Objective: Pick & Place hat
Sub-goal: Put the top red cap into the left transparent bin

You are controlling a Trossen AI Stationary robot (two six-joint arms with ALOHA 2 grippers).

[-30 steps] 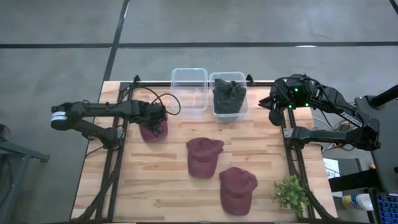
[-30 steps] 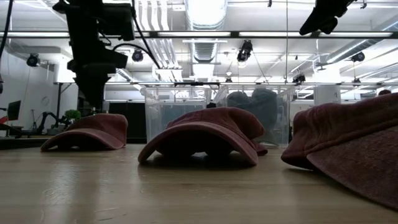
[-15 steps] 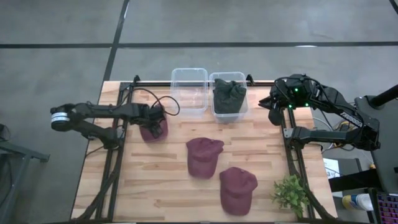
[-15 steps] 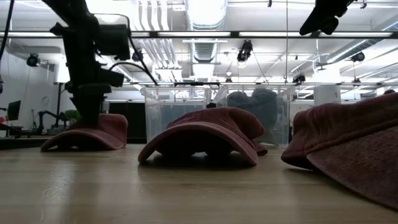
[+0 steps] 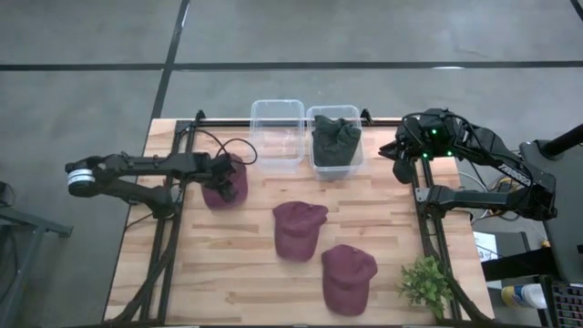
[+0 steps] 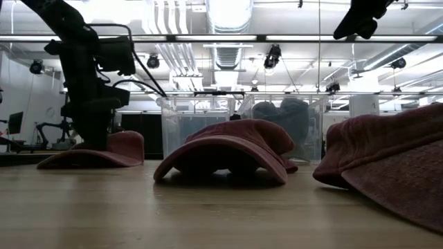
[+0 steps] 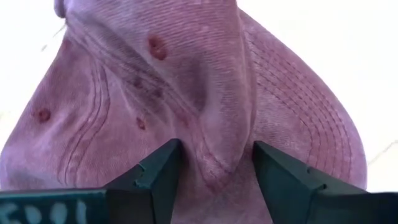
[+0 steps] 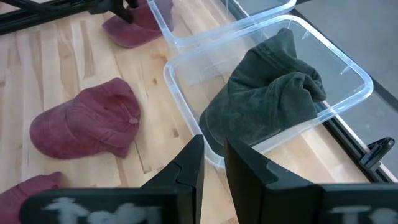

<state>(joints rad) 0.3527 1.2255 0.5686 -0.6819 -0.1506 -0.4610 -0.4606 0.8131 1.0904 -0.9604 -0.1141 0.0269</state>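
we have our left gripper (image 5: 221,172) down on the far-left hat (image 5: 228,185), the maroon one lying near the left rear of the table (image 5: 228,264), just in front of the empty bin (image 5: 277,128). in the left wrist view its jaws are part-open with a ridge of the hat's crown fabric bunched between the fingers (image 7: 152,177); we judge they are around that fold, though we cannot tell whether they have a firm grip on it yet. taking a fold at the crown makes sense, since soft cloth gives nothing rigid to clamp. in the low view the gripper (image 6: 93,131) stands on top of the hat (image 6: 93,150), which lies flat on the wood, so the lift has not begun.

two more maroon hats wait untouched: one at the centre (image 5: 299,228), one nearer the front (image 5: 347,276). a dark hat (image 5: 336,141) sits in the right bin (image 5: 358,162), so we take the empty bin as the likely target.

our right gripper (image 5: 401,169) waits high over the right rear edge, fingers (image 8: 186,171) narrow and holding nothing. a plant (image 5: 425,282) stands at the front right corner.
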